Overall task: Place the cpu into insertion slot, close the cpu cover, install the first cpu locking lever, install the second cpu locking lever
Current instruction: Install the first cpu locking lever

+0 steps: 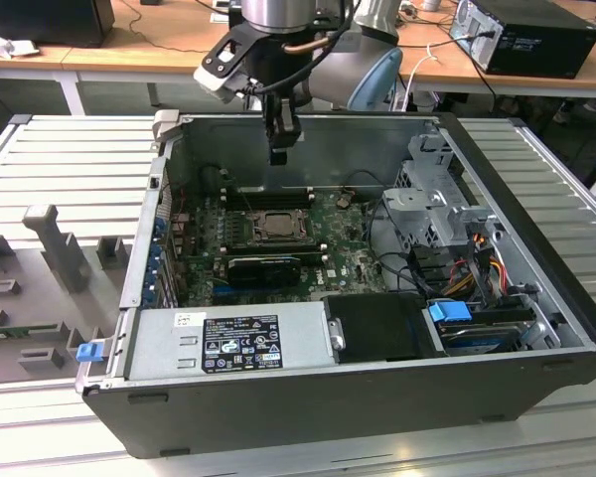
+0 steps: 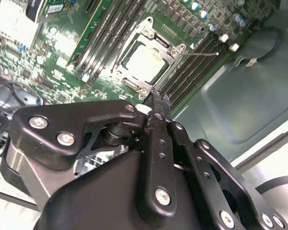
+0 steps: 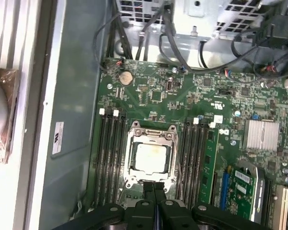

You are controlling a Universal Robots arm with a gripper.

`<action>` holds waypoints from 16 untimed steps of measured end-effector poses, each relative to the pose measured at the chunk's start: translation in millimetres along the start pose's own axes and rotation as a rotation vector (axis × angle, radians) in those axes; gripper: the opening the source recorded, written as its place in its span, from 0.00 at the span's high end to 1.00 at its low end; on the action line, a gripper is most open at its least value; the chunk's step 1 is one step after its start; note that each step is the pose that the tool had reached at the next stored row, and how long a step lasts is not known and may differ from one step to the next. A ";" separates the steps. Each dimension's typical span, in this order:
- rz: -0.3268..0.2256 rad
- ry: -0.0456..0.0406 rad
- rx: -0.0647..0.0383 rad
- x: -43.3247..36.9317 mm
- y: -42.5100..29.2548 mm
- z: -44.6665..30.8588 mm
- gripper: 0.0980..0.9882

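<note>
The cpu [image 3: 151, 158] lies flat in the insertion slot [image 1: 256, 227] on the green board, its pale metal top showing in both wrist views [image 2: 144, 60]. The cpu cover [image 3: 151, 135] lies down around the chip as a silver frame [image 2: 159, 39]. A thin lever rod [image 2: 204, 53] reaches out from the socket's corner across the memory slots. My gripper [image 1: 281, 151] hangs above the open case, over the socket. Its black fingertips [image 3: 153, 188] are pressed together with nothing between them [image 2: 158, 99].
The open computer case [image 1: 536, 238] lies on a slatted metal table. A black graphics card [image 1: 263, 266] sits just in front of the socket, with memory slots [image 3: 108, 153] on both sides. Cables [image 1: 467, 273], a drive cage [image 1: 432, 199] and the power supply [image 1: 228, 343] crowd the exterior view's right and front.
</note>
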State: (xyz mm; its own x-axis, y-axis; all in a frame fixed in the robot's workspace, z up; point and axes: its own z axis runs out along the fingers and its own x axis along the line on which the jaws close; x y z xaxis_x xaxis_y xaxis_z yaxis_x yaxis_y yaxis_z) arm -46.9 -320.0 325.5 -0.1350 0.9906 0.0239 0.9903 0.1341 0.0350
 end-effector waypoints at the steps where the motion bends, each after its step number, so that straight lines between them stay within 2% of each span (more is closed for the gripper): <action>1: -0.016 0.0005 0.000 0.0 0.0 0.0 0.99; 9: -0.147 0.0051 0.004 0.0 0.0 0.1 0.99; 16: -0.205 0.0073 0.005 0.0 0.0 0.1 0.99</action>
State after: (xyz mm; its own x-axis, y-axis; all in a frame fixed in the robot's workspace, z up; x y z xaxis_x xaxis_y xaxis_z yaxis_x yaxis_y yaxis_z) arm -46.9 -320.0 325.4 -0.3341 0.9422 0.0240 0.9422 0.3332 0.0350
